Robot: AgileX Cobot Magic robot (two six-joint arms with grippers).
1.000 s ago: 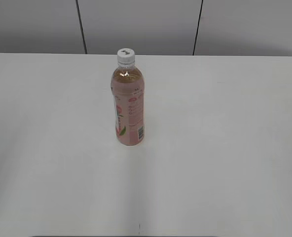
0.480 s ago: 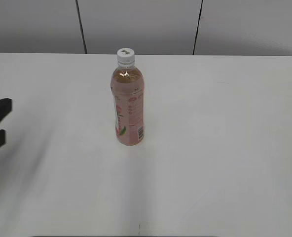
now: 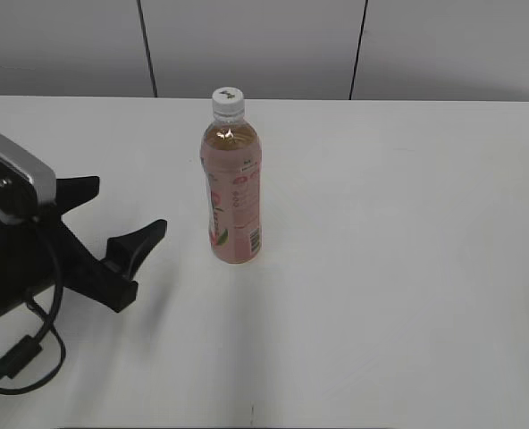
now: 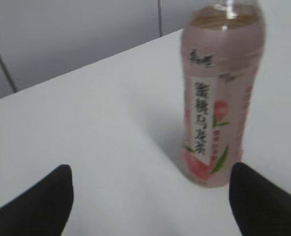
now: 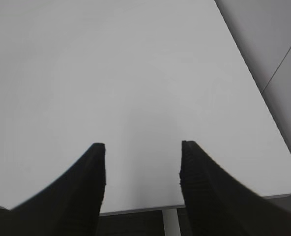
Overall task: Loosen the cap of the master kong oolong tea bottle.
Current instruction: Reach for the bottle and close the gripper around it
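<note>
Master kong oolong tea bottle [image 3: 232, 197]: slim clear plastic bottle of amber tea with a pink wrap label, standing upright near the middle of the white desk [image 3: 398, 268], untouched by either arm.

Left gripper [image 3: 121, 214]: black, jaws spread wide apart and empty; it sits low over the desk to the left of the bottle, near it but not touching, with its opening turned towards the bottle's lower body. In the left wrist view [image 4: 150, 196] the two dark fingertips [image 4: 42, 201] frame the bottom corners and the bottle [image 4: 219, 98] stands ahead, offset to the right of the gap.

Right gripper [image 5: 141, 147]: black ribbed jaws parted with nothing between them; its camera shows only bare desk [image 5: 111, 73] and the desk's far edge, and the bottle is not in that view.

Cap [image 3: 228, 102]: small round white plastic screw cap with a tiny dark mark on top, seated on the neck; by the look of it not yet turned.

Step in hand: the approach, with the left arm lining up to steady the bottle body, as I judge it.

Next move calls for: centring the bottle between the left jaws and closing on the labelled body without tipping it; then the right gripper must come over the cap, pinch it and twist while the body is held firm.
</note>
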